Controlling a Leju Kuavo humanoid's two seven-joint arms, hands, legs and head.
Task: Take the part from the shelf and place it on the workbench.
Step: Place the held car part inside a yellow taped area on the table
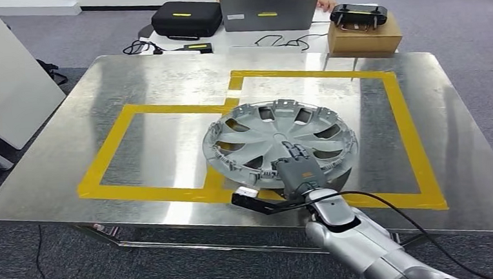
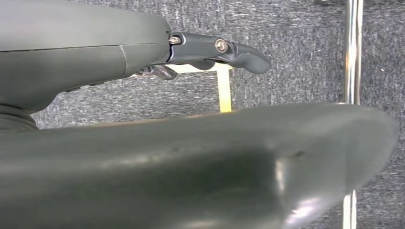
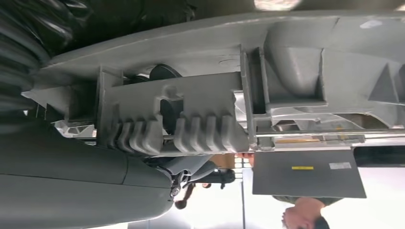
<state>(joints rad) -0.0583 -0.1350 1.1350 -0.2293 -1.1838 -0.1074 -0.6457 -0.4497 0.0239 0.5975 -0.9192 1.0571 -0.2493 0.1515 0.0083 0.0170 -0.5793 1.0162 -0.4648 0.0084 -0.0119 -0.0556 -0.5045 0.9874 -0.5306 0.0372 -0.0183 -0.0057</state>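
Observation:
The part is a silver hubcap (image 1: 269, 135). It is held above the metal workbench (image 1: 163, 80), across the inner corner of the yellow tape outlines (image 1: 412, 136), with its near edge by my right hand. My right hand (image 1: 297, 172) grips that near rim, fingers over the top face. In the right wrist view the ribbed underside of the hubcap's rim (image 3: 296, 62) sits right against my right hand (image 3: 86, 181), with the thumb below it. My left hand (image 2: 215, 50) hangs over grey carpet with a finger stretched out and nothing in it.
Behind the workbench stand a laptop (image 1: 268, 10), a black case (image 1: 187, 18) and a cardboard box (image 1: 364, 36) with a controller on it. A person (image 1: 326, 2) sits behind the laptop. A white cabinet (image 1: 1, 77) is at the left. A chrome table leg (image 2: 352, 52) stands near my left hand.

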